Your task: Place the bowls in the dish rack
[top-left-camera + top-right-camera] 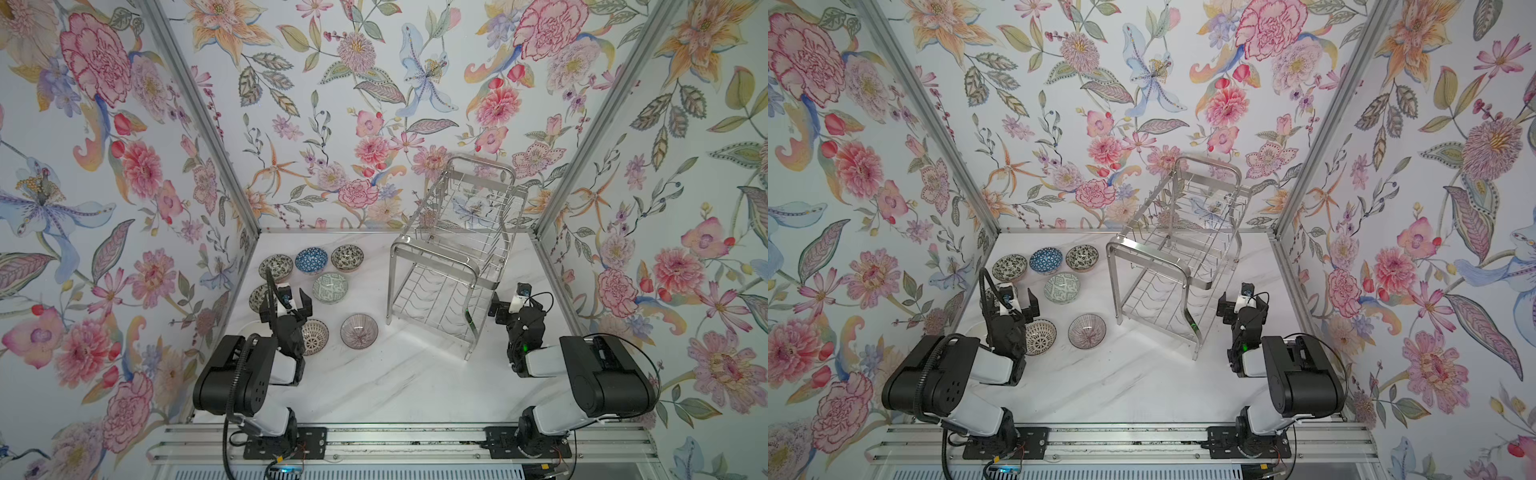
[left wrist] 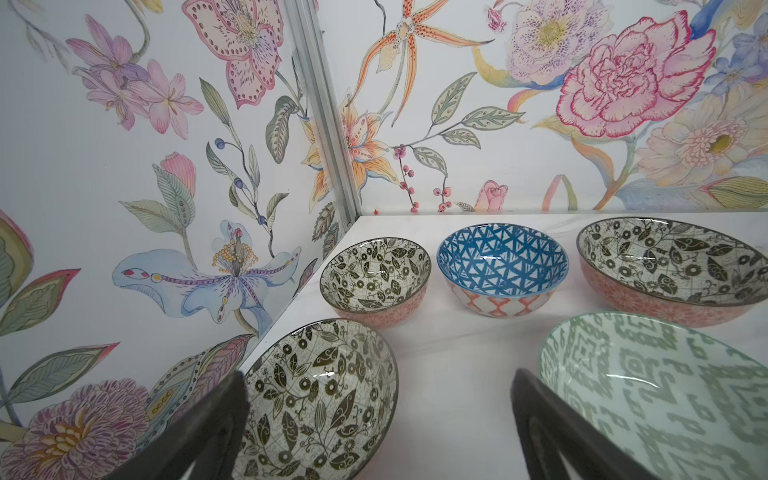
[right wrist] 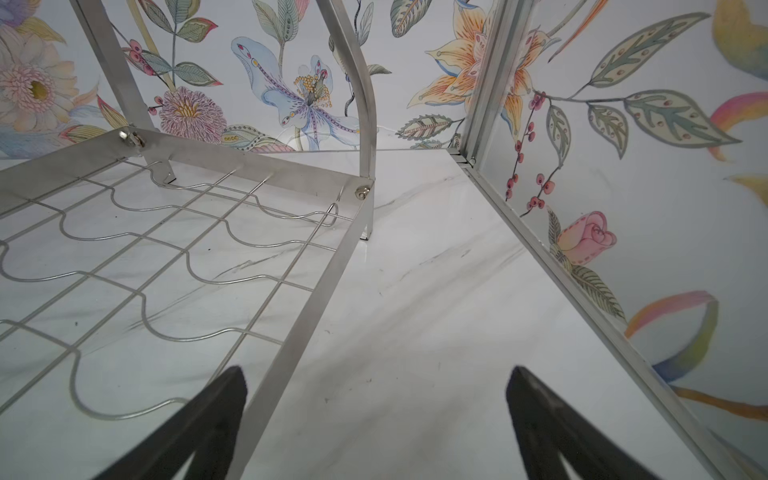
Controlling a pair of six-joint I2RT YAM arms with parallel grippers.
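Note:
Several bowls stand upright on the white marble table at the left, in both top views: a blue bowl (image 1: 311,260) (image 2: 502,259), a green bowl (image 1: 330,287) (image 2: 665,399), a purple bowl (image 1: 359,330) and black-and-white ones (image 1: 347,257) (image 2: 376,272). My left gripper (image 1: 286,305) (image 2: 379,374) hovers open and empty among them, next to a black-and-white bowl (image 2: 320,399). The dish rack (image 1: 453,257) (image 3: 316,291) stands empty at the back right. My right gripper (image 1: 515,305) (image 3: 376,370) is open and empty beside the rack's lower tier.
Floral walls close in the table on three sides, with aluminium corner posts (image 1: 199,124) (image 3: 482,83). Both arm bases sit on a rail (image 1: 395,446) at the front edge. Bare marble (image 1: 395,374) lies between the arms.

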